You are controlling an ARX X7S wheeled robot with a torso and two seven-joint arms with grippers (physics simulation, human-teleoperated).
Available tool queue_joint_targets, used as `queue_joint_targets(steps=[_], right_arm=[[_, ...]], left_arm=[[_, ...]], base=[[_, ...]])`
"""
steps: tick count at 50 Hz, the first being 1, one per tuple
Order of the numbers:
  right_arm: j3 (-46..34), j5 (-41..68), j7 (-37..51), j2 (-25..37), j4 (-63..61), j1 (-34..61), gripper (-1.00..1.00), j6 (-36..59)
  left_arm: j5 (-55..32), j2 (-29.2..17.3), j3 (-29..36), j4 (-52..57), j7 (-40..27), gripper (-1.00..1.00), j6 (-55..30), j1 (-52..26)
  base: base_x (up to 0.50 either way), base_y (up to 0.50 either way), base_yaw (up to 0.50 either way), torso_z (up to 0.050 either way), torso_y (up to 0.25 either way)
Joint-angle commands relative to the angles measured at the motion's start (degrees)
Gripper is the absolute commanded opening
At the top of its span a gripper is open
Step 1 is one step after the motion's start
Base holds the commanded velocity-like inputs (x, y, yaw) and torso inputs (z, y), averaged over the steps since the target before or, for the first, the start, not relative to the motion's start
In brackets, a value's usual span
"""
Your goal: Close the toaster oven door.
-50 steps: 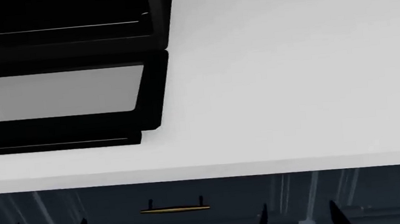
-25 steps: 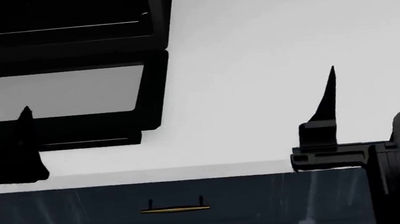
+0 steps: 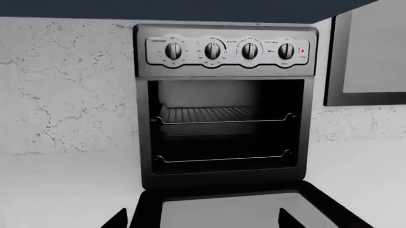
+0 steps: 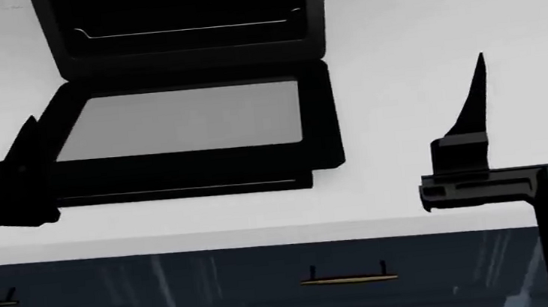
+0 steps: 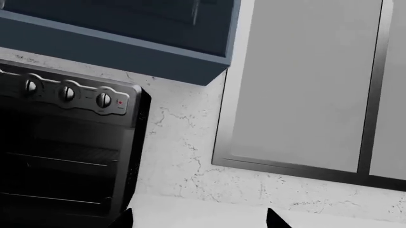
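Note:
The toaster oven (image 4: 183, 49) stands at the back of the white counter, black, with wire racks inside (image 3: 225, 116) and a row of knobs on top. Its door (image 4: 185, 169) lies open and flat toward me, grey glass pane up (image 3: 228, 211). My left gripper (image 3: 201, 222) is open and empty, at the door's front left edge, facing the oven; one of its fingers (image 4: 30, 150) shows in the head view. My right gripper (image 4: 530, 98) is open and empty, raised over the counter to the right of the door. The oven shows at the edge of the right wrist view (image 5: 63, 142).
The white counter (image 4: 424, 33) stretches to the right of the oven. Dark-blue drawers with brass handles (image 4: 349, 279) run below its front edge. A marbled white wall (image 5: 184, 156), a blue upper cabinet (image 5: 127, 28) and a grey framed panel (image 5: 304, 85) are behind.
The head view has shifted, so the oven and door now sit further right. Both grippers have risen from below the counter edge to above the counter.

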Motion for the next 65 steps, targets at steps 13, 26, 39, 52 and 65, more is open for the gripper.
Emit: queue_joint_targets(steps=[13, 26, 39, 52, 65], right_arm=[[-0.1, 0.5, 0.1, 0.4, -0.2, -0.5, 1.0, -0.3], [1.9, 1.5, -0.1, -0.3, -0.7, -2.1, 1.0, -1.9], [1.4, 2.4, 0.2, 0.3, -1.7, -0.9, 1.0, 0.3], [1.0, 2.5, 0.4, 0.6, -1.8, -1.3, 1.0, 0.0], [1.2, 3.0, 0.7, 0.7, -1.9, -0.9, 1.0, 0.2]], left_arm=[[-0.4, -0.7, 0.1, 0.0, -0.2, 1.0, 0.1, -0.1], [-0.3, -0.9, 0.7, 0.0, -0.5, 1.0, 0.0, -0.2], [-0.4, -0.7, 0.9, -0.4, -0.7, 1.0, 0.7, -0.4], [-0.7, -1.0, 0.4, -0.2, -1.0, 1.0, 1.1, 0.1], [-0.8, -1.0, 0.8, -0.5, -1.2, 1.0, 1.2, -0.3]], base=[[0.0, 0.5, 0.0, 0.0, 0.0], [0.0, 0.4, 0.0, 0.0, 0.0], [0.18, 0.0, 0.0, 0.0, 0.0], [0.33, 0.0, 0.0, 0.0, 0.0], [0.35, 0.01, 0.0, 0.0, 0.0]])
